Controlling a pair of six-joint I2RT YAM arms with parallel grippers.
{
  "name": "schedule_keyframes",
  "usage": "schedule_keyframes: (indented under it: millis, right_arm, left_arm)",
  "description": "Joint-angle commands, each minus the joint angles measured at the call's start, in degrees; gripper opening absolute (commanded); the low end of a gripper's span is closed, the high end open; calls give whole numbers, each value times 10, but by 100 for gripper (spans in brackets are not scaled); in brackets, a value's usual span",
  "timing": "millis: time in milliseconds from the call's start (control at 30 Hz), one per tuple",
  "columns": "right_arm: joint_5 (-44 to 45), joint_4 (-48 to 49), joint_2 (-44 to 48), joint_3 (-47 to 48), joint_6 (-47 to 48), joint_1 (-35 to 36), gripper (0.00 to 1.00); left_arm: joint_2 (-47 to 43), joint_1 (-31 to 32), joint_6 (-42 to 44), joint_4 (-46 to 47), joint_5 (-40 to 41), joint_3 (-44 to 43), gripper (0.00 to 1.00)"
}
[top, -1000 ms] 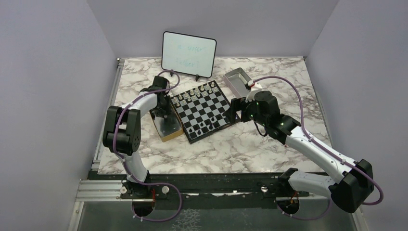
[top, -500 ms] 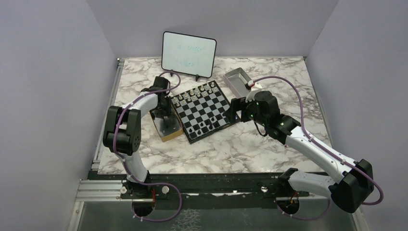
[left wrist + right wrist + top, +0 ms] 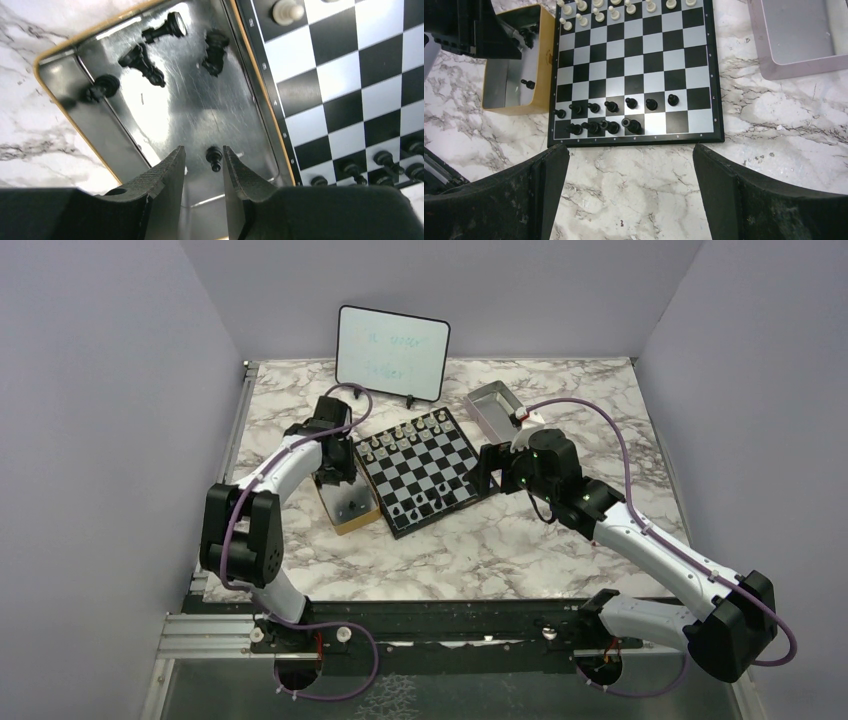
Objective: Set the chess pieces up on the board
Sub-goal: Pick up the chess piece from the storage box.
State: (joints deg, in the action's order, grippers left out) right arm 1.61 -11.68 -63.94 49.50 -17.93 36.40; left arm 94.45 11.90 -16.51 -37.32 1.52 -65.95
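Nearest you, the right gripper (image 3: 631,150) hangs over the bare marble table (image 3: 649,195), just short of the near rim of the board (image 3: 634,64). Its jaws are spread wide and hold nothing.

Past them, the black chess pieces (image 3: 611,106) fill part of the board's two nearest rows. Seven pawns run in a slightly ragged line along the second row. A few larger pieces crowd together on the left part of the first row, and the right squares of that row are bare.

Against the board's left edge sits the tan wooden box (image 3: 541,65) with its shiny metal lining. Your left gripper (image 3: 204,150) points down into it with the jaws partly apart, released, gripping nothing. A black pawn (image 3: 215,157) rests on the box floor, in line with the gap between the fingers. Four more black pieces (image 3: 142,62) are scattered toward the box's far end, some of them lying on their sides.

On the board's far rows stand the white pieces (image 3: 596,12). Off the far right corner lies a grey metal tray (image 3: 794,67), and a small whiteboard (image 3: 392,352) stands at the back of the table.
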Motion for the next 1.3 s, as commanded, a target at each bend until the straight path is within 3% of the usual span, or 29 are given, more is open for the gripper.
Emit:
schedule_keyframes:
  millis: [0, 633, 1267]
  right_arm:
    - [6, 7, 2, -1, 6, 3, 100]
    - [11, -12, -2, 12, 5, 3, 100]
    - [9, -9, -8, 12, 7, 3, 100]
  left_arm:
    - [-34, 17, -22, -40, -1, 23, 34]
    - [-1, 64, -24, -17, 46, 49, 27]
    - [-23, 64, -21, -7, 86, 59, 37]
